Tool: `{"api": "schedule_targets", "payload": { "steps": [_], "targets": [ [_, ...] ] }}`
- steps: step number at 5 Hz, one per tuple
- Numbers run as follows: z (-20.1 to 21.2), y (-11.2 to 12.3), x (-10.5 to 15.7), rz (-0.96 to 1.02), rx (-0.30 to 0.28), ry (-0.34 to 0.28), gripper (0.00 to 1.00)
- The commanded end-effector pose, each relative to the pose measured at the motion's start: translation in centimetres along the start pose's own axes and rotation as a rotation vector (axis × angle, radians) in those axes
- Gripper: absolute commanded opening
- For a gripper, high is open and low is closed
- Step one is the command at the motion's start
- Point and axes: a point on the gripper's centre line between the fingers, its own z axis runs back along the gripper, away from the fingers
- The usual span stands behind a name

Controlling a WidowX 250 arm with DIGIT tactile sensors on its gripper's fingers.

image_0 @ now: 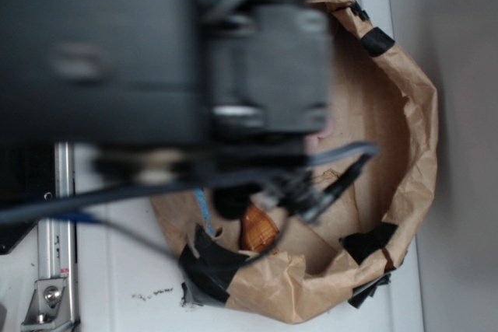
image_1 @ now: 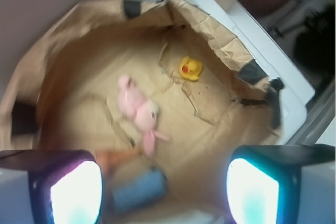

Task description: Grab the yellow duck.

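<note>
Yellow duck (image_1: 190, 68) sits on the brown paper floor beyond the pink plush (image_1: 139, 111). My end effector (image_1: 164, 192) hangs spread and empty. I judge the duck light, squashy, slippery; pinch across its body.

A white table (image_0: 117, 285) carried a crumpled brown paper enclosure (image_1: 220, 40) (its rim patched with black tape), and on the paper floor lay the yellow duck (image_1: 190, 68), a pink plush animal (image_1: 139, 111), an amber-brown toy (image_0: 259, 228) and a blue object (image_1: 137, 192).
</note>
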Motion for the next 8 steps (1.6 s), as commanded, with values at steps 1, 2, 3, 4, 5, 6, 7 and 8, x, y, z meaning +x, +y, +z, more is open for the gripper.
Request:
{"api": "schedule_targets", "payload": {
  "steps": [1,2,3,4,5,6,7,8],
  "targets": [
    [-4.1,3.3,1.9,0.471,0.082,-0.133,1.00],
    [-7.2,5.2,2.4,0.535,0.100,-0.173,1.00],
    [-9.1,5.5,3.4,0.531,0.125,-0.172,1.00],
    [-9.1,5.5,3.4,0.531,0.125,-0.172,1.00],
    [-9.1,5.5,3.4,0.531,0.125,-0.172,1.00],
    [-9.1,5.5,3.4,0.531,0.125,-0.172,1.00],
    [-9.1,5.5,3.4,0.531,0.125,-0.172,1.00],
    [-9.1,5.5,3.4,0.531,0.125,-0.172,1.00]
  ]
}}
